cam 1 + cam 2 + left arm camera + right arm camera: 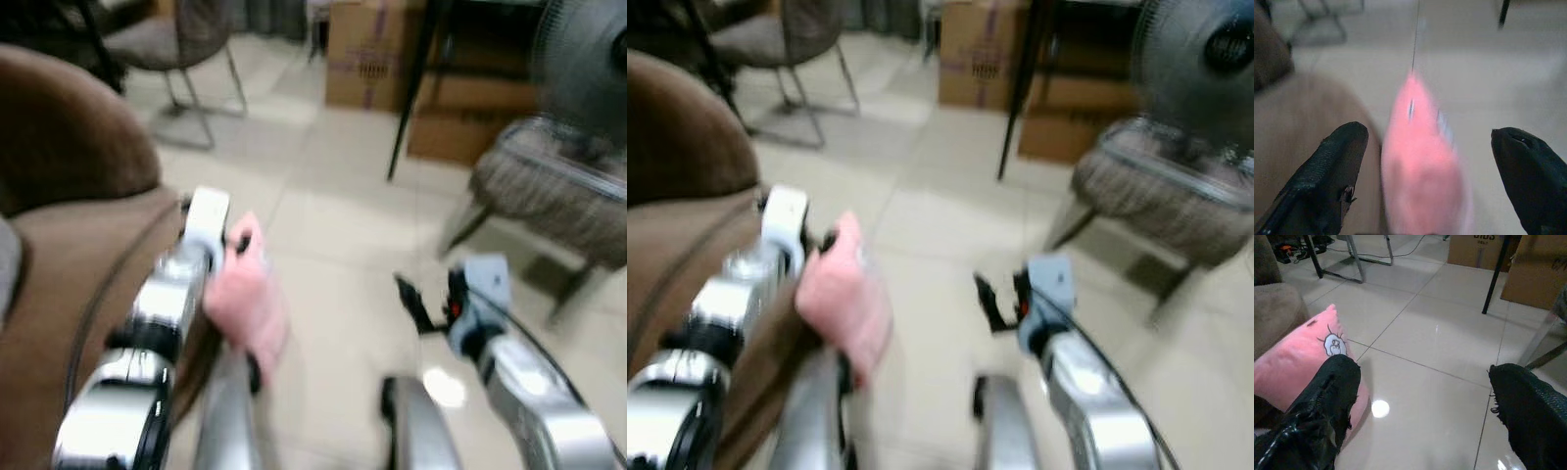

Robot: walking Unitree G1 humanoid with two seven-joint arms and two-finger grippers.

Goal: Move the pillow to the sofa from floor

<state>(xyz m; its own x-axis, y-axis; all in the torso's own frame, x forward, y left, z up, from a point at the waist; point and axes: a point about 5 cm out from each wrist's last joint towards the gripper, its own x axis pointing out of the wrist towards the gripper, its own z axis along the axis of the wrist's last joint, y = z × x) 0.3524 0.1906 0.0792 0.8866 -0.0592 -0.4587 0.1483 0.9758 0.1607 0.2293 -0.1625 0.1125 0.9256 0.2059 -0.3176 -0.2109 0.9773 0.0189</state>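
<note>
A: Where is the soft pink square pillow with a small cartoon face (1300,363)?

B: It stands on edge on the pale glossy tiled floor (1440,347), leaning against the front edge of the brown fabric sofa (69,245). It is not on the seat yet.

A: What are the arms doing?

B: The left gripper (1425,171) has its two black fingers spread wide, one on each side of the pillow, not closed on it. The right gripper (1420,406) hangs over bare floor just beside the pillow, fingers also apart, holding nothing.

A: How should the grasp go?

B: In my judgement, push the left fingers deeper around the pillow's top edge, close firmly since the stuffing will squash, then lift clear of the sofa's front edge before swinging it over the seat
</note>
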